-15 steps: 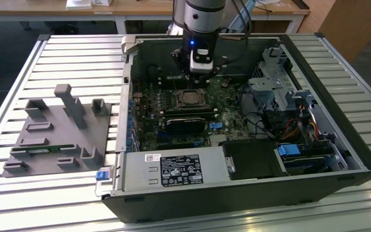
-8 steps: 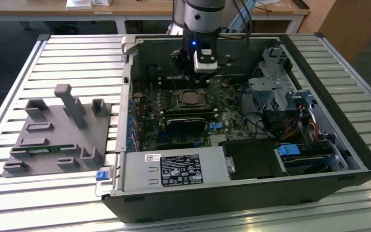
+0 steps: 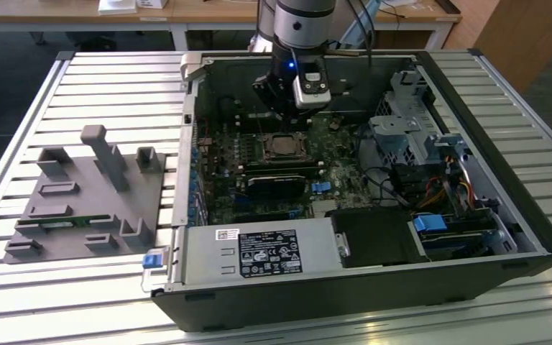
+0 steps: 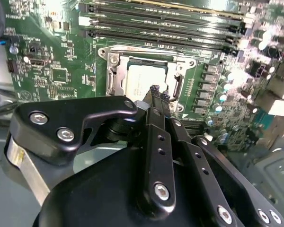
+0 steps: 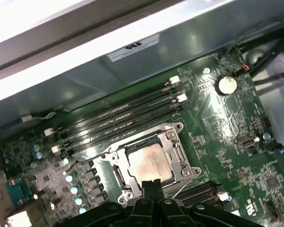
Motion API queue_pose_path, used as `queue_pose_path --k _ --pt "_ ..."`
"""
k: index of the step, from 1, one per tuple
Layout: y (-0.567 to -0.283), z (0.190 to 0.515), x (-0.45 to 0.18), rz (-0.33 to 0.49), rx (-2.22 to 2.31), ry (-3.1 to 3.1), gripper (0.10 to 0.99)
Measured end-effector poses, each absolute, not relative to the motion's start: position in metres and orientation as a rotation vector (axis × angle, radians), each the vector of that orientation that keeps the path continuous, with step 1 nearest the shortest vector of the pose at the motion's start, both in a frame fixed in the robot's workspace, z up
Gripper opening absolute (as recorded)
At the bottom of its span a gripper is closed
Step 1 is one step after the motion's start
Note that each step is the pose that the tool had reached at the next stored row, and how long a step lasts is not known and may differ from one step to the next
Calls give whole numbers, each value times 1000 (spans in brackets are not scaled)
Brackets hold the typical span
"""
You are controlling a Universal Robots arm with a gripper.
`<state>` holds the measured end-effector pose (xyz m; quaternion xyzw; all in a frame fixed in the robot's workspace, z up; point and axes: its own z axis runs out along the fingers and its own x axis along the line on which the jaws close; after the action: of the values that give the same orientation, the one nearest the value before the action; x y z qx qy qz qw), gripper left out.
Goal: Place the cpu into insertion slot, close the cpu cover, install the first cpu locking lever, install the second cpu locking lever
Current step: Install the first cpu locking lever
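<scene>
The cpu [image 4: 142,79] [image 5: 149,163], a grey-silver square chip, lies flat in the insertion slot [image 5: 119,176] on the green board. The cpu cover [image 4: 114,75] [image 5: 176,152], a thin silver frame, lies down around the chip. A thin wire lever [image 5: 187,184] runs slanted beside the socket; whether it is latched I cannot tell. My gripper [image 4: 157,91] [image 5: 152,183] hovers just over one edge of the socket, its black fingers pressed together with nothing between them. In the exterior view the gripper [image 3: 278,113] hangs inside the open computer case, just behind the socket [image 3: 284,146].
Long black memory slots [image 5: 128,111] run beside the socket. A black module sits in front of it. Drive cages and cables [image 3: 420,151] fill the exterior view's right of the case [image 3: 353,295]. A grey fixture [image 3: 84,194] stands on the slatted table at the exterior view's left.
</scene>
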<state>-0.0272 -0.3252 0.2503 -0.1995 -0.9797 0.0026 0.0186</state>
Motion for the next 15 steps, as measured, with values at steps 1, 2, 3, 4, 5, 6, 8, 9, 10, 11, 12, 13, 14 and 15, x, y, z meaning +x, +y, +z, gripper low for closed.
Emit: queue_pose_path --k 1,2,3,4,5,6,8,9,10,11,12,13,14,15 --pt "-325 250 -27 8 -598 -3046 106" --pt "-325 250 -27 9 -574 -3051 106" --pt "-325 250 -27 9 -552 -3055 106" --pt "-325 250 -27 10 -530 -3059 106" --pt "-325 250 -27 10 -507 -3063 106" --pt "-325 250 -27 11 -482 -3067 106" --pt "-325 250 -27 12 -430 -3075 106" --pt "-325 250 -27 12 -405 -3078 106" --pt "-325 250 -27 13 -378 -3082 106" --pt "-325 250 -27 13 -351 -3085 106" --pt "-325 250 -27 13 -329 -3088 106" --pt "-325 250 -27 14 -312 -3090 106" --pt "-325 250 -27 12 -301 -3092 106" --pt "-325 250 -27 7 -293 -3095 106"
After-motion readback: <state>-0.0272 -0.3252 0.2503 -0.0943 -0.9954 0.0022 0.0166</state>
